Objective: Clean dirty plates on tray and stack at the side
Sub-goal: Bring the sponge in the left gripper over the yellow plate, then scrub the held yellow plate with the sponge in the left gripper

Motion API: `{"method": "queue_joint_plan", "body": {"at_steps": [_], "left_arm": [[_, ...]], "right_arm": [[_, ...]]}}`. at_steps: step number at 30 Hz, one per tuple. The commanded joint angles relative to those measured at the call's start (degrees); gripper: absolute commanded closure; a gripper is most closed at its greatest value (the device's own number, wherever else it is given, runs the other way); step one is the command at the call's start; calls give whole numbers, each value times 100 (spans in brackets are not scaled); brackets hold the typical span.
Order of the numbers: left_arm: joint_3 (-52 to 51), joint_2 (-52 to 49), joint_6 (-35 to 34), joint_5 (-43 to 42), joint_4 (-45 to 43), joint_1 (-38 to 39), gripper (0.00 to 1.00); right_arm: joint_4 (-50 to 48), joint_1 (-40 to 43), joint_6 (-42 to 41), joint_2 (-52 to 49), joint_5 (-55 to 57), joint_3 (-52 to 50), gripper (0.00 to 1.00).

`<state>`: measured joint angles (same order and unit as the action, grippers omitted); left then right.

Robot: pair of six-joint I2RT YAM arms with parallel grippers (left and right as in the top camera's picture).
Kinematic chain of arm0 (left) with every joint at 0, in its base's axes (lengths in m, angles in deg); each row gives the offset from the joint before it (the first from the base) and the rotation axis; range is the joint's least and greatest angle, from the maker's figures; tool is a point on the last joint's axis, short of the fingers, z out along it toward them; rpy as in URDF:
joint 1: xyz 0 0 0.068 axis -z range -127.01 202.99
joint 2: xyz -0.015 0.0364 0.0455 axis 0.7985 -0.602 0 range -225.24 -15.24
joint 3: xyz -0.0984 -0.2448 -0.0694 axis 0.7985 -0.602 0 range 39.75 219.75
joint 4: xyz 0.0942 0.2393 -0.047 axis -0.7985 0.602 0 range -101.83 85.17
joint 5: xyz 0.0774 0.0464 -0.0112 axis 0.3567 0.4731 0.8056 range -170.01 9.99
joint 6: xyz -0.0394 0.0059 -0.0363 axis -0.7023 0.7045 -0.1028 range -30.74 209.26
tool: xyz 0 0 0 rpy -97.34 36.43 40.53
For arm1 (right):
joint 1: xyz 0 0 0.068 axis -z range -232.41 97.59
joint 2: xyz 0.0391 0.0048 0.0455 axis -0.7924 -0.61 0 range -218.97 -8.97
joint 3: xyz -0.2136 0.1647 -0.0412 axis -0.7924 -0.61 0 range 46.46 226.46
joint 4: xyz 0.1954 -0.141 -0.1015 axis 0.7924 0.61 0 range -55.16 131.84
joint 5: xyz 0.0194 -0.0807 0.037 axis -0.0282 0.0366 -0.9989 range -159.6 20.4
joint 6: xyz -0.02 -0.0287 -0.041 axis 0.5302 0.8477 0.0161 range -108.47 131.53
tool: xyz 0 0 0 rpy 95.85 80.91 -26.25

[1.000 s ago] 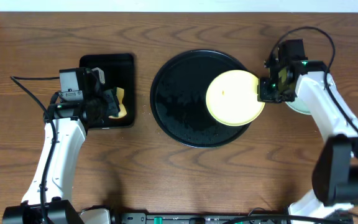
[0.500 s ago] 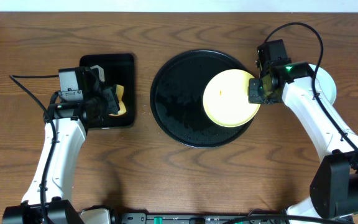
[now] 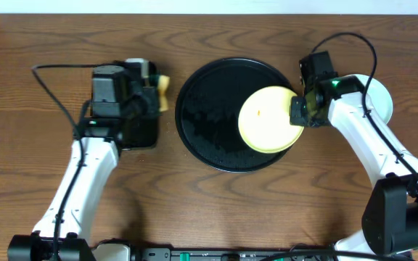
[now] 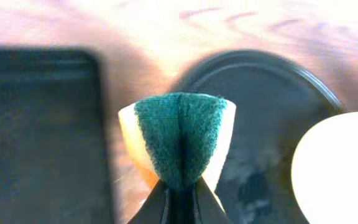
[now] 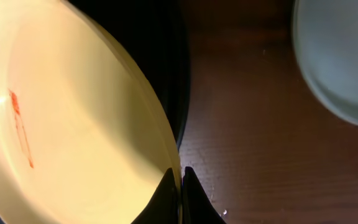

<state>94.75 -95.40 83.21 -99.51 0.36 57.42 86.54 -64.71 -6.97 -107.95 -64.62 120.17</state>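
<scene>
Left of the left jaws: a rectangular black tray [image 3: 140,136], mostly hidden under the arm from overhead and blurred in the wrist view. Clamped tight in the left jaws: a sponge [image 4: 179,134] folded into a wedge, coarse green scouring face showing, soft yellow foam at both edges. Right of those jaws: the round tray [image 3: 209,116], glossy black, low-rimmed, its outline smeared in the wrist view. Closed hard on the right rim of the yellow plate [image 3: 267,122]: the right jaws. Smooth round plastic, thin orange-red smear [image 5: 20,127] inside, lying left of those jaws over the tray's right part. Right of the right jaws, on the wood-grain tabletop [image 3: 194,203]: a pale mint plate [image 5: 340,56], partly covered by the arm, cut off by the frame edge. One or a stack, impossible to tell.
</scene>
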Motion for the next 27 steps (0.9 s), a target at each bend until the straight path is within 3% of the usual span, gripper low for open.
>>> {"method": "queue_joint_plan", "body": {"at_steps": [1, 11, 27], "left_arm": [[37, 2, -286, -81, -299, 855, 92], [37, -713, -286, -33, -863, 2820, 92], [37, -2065, -151, -39, -1574, 3252, 92]], "right_arm": [[-337, -74, -291, 7, -114, -595, 99], [-824, -70, -291, 7, -393, -1198, 99], [-844, -70, -289, 7, -393, -1198, 99]]}}
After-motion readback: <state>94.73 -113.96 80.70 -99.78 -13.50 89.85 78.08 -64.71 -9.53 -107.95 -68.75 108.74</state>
